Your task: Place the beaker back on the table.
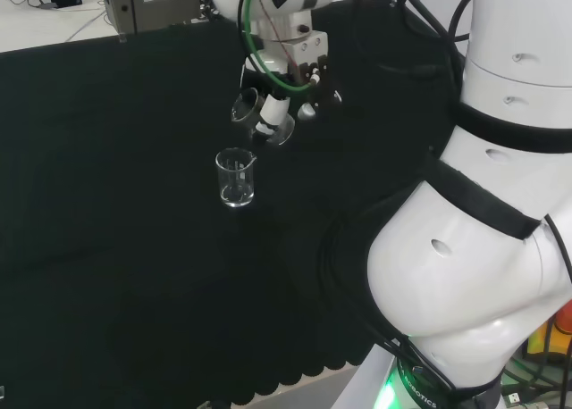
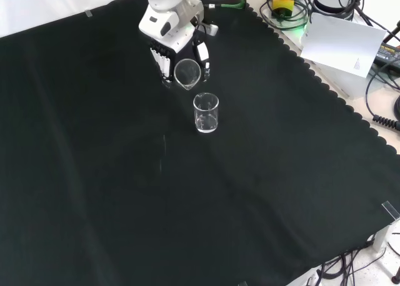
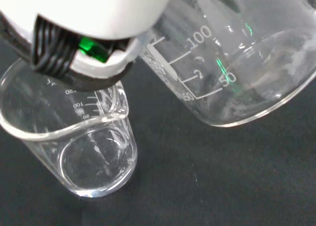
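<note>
A clear beaker (image 2: 187, 73) hangs tilted above the black cloth (image 2: 187, 205), its mouth turned toward the front camera, gripped by the hand (image 2: 178, 49) whose fingers curl round its sides. Just beside it, lower in the front view, a second clear beaker (image 2: 205, 113) stands upright on the cloth. The wrist view shows the held beaker (image 3: 237, 58) tipped above the standing one (image 3: 74, 142).

Glossy white rounded arm links (image 1: 465, 275) banded with black seams; green cable (image 1: 268, 74) looping at the wrist; black-and-white hand (image 2: 172, 39) with ribbed black fingers (image 2: 164, 64).
</note>
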`<state>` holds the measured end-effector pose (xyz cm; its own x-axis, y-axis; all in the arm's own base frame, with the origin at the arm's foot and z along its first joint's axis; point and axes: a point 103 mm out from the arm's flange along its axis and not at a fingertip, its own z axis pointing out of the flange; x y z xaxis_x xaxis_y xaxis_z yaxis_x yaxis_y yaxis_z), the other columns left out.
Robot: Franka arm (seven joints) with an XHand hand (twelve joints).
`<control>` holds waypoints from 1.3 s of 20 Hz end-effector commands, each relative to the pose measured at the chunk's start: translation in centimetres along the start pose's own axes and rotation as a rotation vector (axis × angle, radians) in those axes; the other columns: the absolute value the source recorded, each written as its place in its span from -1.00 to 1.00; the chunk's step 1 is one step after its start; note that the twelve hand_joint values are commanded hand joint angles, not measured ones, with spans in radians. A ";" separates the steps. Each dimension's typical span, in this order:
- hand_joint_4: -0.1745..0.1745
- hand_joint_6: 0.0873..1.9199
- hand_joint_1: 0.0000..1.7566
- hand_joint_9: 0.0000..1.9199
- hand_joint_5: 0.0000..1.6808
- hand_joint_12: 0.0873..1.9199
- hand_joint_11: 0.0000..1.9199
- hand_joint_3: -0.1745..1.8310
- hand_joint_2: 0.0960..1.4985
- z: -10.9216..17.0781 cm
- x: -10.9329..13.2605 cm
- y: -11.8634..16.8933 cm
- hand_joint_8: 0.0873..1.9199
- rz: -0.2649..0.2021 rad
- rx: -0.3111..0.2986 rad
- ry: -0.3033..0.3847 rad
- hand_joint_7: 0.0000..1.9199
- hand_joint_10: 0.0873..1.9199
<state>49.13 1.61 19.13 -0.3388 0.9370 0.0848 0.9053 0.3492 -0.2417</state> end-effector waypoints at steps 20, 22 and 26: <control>-0.48 -0.77 0.52 0.86 0.71 -0.59 0.54 -0.05 -0.40 6.1 -8.1 6.7 -0.97 0.021 -0.186 0.349 0.72 -1.00; -0.66 -0.77 0.51 0.86 0.71 -0.59 0.54 -0.14 -0.32 6.5 -8.3 7.4 -0.98 0.016 -0.186 0.368 0.68 -1.00; -0.99 -0.80 0.51 0.85 0.71 -0.60 0.53 -0.34 -0.15 7.5 -8.4 8.6 -0.98 0.000 -0.185 0.396 0.61 -1.00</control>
<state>56.64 -3.48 10.50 -0.2340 0.8810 0.4112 0.9519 0.2938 -0.0877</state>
